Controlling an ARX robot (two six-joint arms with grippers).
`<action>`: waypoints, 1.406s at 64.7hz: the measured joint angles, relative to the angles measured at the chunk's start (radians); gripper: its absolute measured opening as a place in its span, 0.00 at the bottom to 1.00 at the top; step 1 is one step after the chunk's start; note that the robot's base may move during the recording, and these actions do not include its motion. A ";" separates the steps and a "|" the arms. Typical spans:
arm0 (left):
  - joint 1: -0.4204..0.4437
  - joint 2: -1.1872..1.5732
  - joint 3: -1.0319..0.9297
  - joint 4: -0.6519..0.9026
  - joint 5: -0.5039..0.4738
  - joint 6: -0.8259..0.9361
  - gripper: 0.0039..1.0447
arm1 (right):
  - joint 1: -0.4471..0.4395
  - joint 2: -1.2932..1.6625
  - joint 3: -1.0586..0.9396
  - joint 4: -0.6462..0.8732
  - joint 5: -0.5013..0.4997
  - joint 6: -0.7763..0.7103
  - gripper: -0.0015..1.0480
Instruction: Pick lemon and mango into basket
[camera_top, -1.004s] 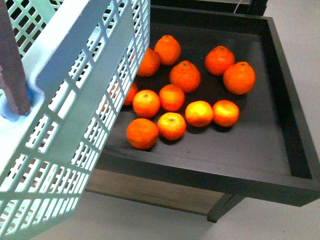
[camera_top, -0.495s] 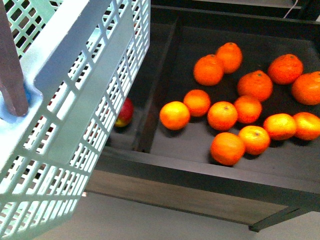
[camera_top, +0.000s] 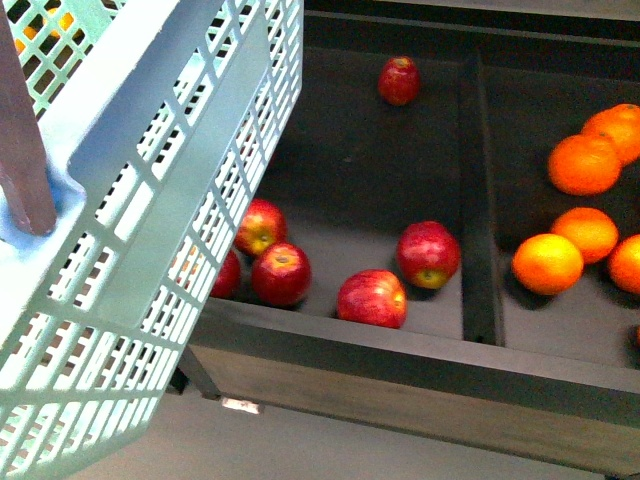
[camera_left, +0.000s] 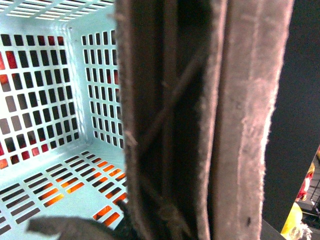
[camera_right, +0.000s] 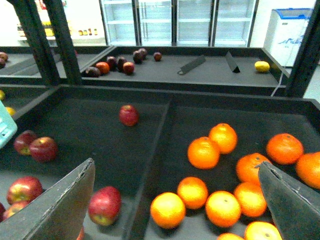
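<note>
The basket (camera_top: 150, 200) hangs near left, the left jaws filling the left wrist view; they clamp its wall. The right jaws gape, empty, over apples (camera_right: 105, 205) and tangerines (camera_right: 203, 152). No mango shows. A yellow fruit (camera_right: 262, 66) on the far shelf (camera_right: 210, 75) may be the lemon: probably firm, smooth and slippery, best taken across its middle.

The basket (camera_top: 140, 110) hangs at the left, before the bench (camera_top: 400, 350). Apples (camera_top: 372, 298) lie in the bench's left compartment, tangerines (camera_top: 547, 263) in the right, a divider (camera_top: 478, 200) between.
</note>
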 joint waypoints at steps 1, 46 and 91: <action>0.000 0.000 0.000 0.000 0.000 0.000 0.14 | 0.000 0.000 0.000 0.000 0.002 0.000 0.92; 0.001 0.000 0.000 0.000 -0.003 0.003 0.14 | 0.000 0.001 0.000 0.001 0.001 0.000 0.92; 0.002 0.000 0.002 0.000 -0.005 0.003 0.14 | 0.000 -0.001 0.000 0.002 0.003 -0.001 0.92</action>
